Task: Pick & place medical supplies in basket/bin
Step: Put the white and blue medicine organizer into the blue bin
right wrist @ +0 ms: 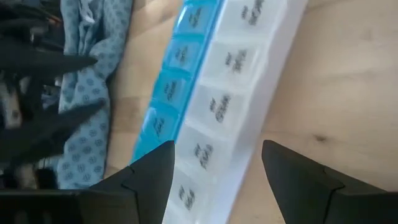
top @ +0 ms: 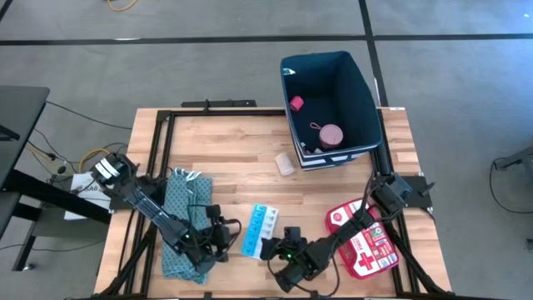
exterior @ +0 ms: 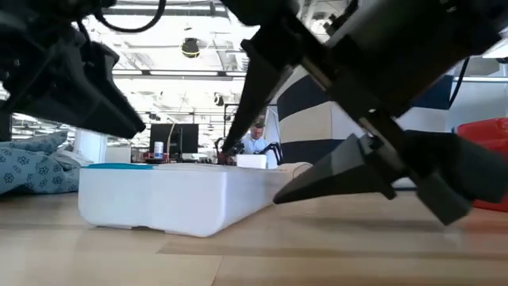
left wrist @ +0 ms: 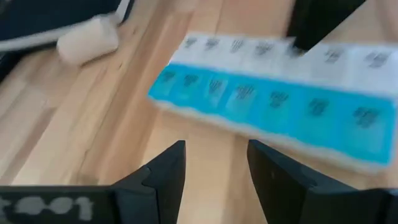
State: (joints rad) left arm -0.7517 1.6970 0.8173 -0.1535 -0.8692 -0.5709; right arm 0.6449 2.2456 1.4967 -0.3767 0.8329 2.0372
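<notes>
The pill organizer (top: 257,228) looks light, rigid and slick; grip across its narrow width. Either side of it, the right claw (right wrist: 217,171) and left claw (left wrist: 214,165) gape, empty.

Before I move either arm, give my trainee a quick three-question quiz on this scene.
1. True or false: the pill organizer already lies inside the navy bin.
2. Which lies in the bin: A) pink tape roll B) first aid pouch C) teal cloth?
3. Name the pale item on the table just outside the bin.

Key: 1 false, it lies on the table between both grippers' open jaws. 2 A. 3 beige bandage roll.
</notes>
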